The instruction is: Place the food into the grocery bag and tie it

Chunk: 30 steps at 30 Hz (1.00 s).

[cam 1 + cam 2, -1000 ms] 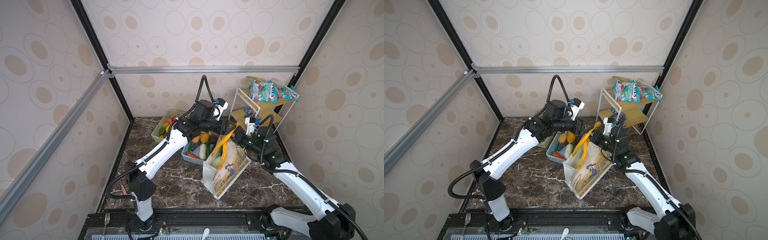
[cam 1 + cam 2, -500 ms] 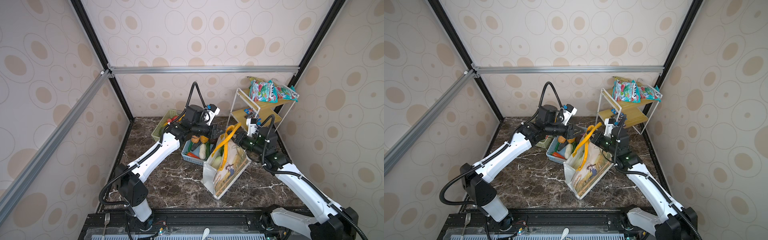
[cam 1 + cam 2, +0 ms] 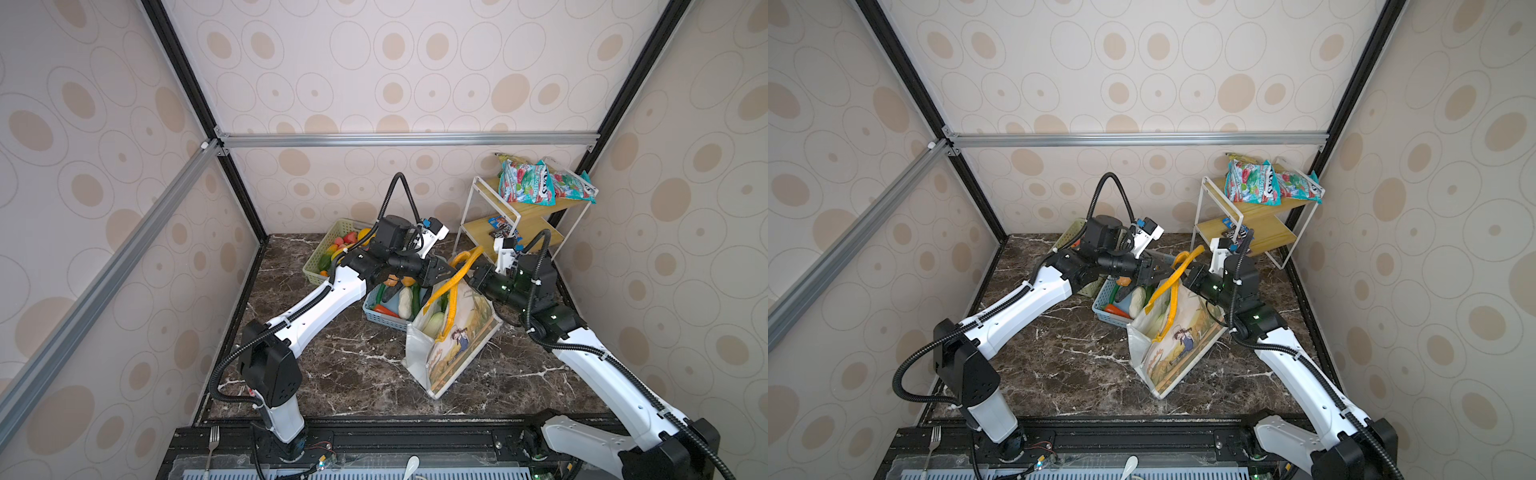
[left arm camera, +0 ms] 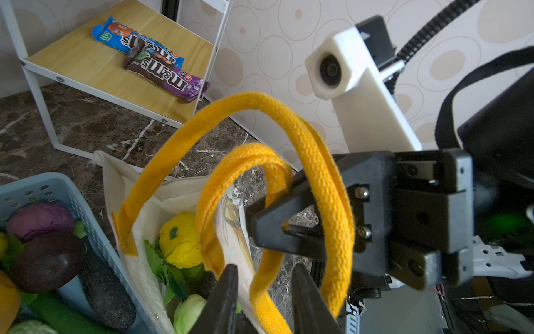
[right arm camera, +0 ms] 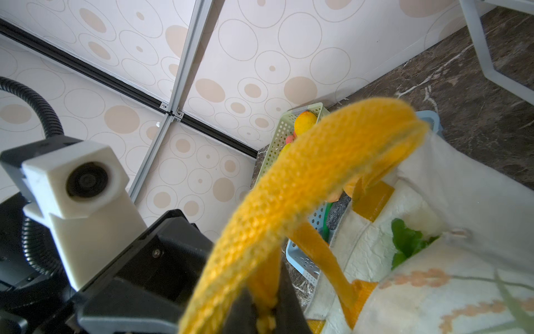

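The white grocery bag [image 3: 455, 353] [image 3: 1177, 349] leans on the marble floor, its two yellow-orange handles [image 3: 457, 272] raised. My left gripper [image 4: 263, 267] [image 3: 445, 272] has its fingers open around one handle strand [image 4: 267, 300] just above the bag's mouth. My right gripper [image 5: 264, 300] [image 4: 255, 228] [image 3: 473, 275] is shut on a handle from the opposite side, and the longer loop [image 4: 323, 173] drapes over it. Food lies inside the bag: a yellow knobbly fruit [image 4: 179, 240], a pale green piece [image 4: 187, 313] and a cabbage [image 3: 434, 323].
A light blue basket [image 3: 384, 319] touching the bag holds a white radish [image 3: 404, 301] and a purple cabbage [image 4: 40, 217]. A pale green basket [image 3: 328, 253] of produce stands at the back. A white rack [image 3: 490, 220] carries snack packets [image 3: 536, 189] and candy bars [image 4: 156, 66].
My left arm has stayed near the handles, and its jaws are still open around a strand. The right gripper has kept its hold and barely moved.
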### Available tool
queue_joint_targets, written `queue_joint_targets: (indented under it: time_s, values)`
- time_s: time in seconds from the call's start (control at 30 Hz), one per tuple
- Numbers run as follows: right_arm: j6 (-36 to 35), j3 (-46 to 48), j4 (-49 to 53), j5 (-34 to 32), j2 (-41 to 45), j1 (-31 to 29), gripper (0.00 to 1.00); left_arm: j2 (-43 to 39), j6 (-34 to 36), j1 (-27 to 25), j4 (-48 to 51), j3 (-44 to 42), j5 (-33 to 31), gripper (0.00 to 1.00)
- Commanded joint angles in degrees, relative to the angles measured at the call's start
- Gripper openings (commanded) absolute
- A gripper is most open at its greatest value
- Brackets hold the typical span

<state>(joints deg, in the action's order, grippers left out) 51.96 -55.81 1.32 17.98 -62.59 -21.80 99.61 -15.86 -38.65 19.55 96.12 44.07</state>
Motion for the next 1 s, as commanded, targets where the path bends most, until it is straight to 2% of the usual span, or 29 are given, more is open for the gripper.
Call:
queue_joint_targets:
  time_s: [0.0, 0.1, 0.27, 0.6, 0.67, 0.8, 0.97]
  values:
    - [0.51, -2.49, -0.47, 0.35, 0.46, -0.34, 0.11, 1.2, 3.78, -0.66, -0.22, 1.54, 3.52, 0.3]
    - [0.17, -3.02, 0.07, -0.87, 0.68, -0.32, 0.11, 1.29, 5.06, -0.67, 0.31, 1.37, 4.28, 0.28]
    - [0.38, -4.78, 0.19, 0.85, -0.91, -0.35, 0.11, 2.14, 5.68, -0.64, 0.75, 1.79, 5.02, 0.33]
    - [2.01, -4.99, -1.34, 2.47, -2.68, -0.36, 0.11, 4.72, 4.52, -1.48, -1.14, 4.95, 8.54, 0.33]
    - [2.0, -5.01, -1.32, 2.5, -2.79, -0.35, 0.11, 5.21, 4.44, -1.74, -1.05, 5.4, 9.22, 0.29]
    - [1.38, -5.0, -0.17, 1.82, -2.33, -0.35, 0.12, 5.5, 3.86, -1.78, -1.26, 5.83, 8.8, 0.15]
    - [-1.81, -5.9, 5.98, 0.05, -0.63, -0.35, 0.21, 5.09, 3.03, -1.68, -1.79, 6.0, 8.15, 0.02]
